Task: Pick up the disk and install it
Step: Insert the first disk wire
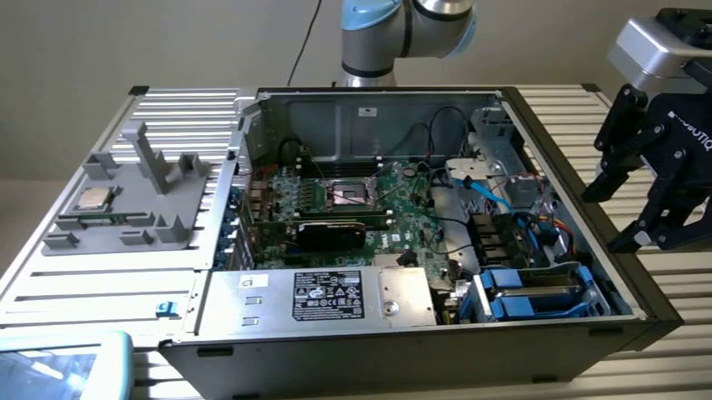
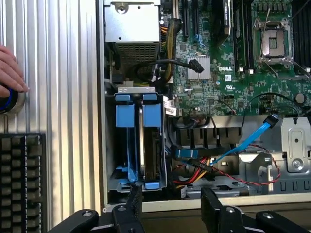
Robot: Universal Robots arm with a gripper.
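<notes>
At the exterior view's right, beside the open computer case (image 1: 556, 162), the gripper (image 1: 609, 221) is seen raised above the ribbed desk (image 1: 112, 283). Its jaws are spread wide and nothing is held between them. In the wrist view the gripper (image 2: 171, 196) is shown looking down over the near edge of the case, fingers apart, nothing touched.

The disk (image 1: 532, 292) is found inside the case, in the drive cage at the near corner on the exterior view's right. It stands on edge (image 2: 146, 141), framed by its blue carrier, with a second blue carrier just beside it. It appears seated in its slot; whether it is fully latched cannot be told.

Judgement: the wide, empty jaws and the raised position suggest the gripper is kept clear of the case walls, so that cables such as the blue cable (image 2: 248, 138) near the cage are not snagged.

A grey tray (image 1: 122, 225) with a small square chip (image 1: 92, 198) is noted on the desk, well apart from the disk. A person's hand (image 2: 9, 73) rests at a round button beside a keyboard (image 2: 22, 179).
</notes>
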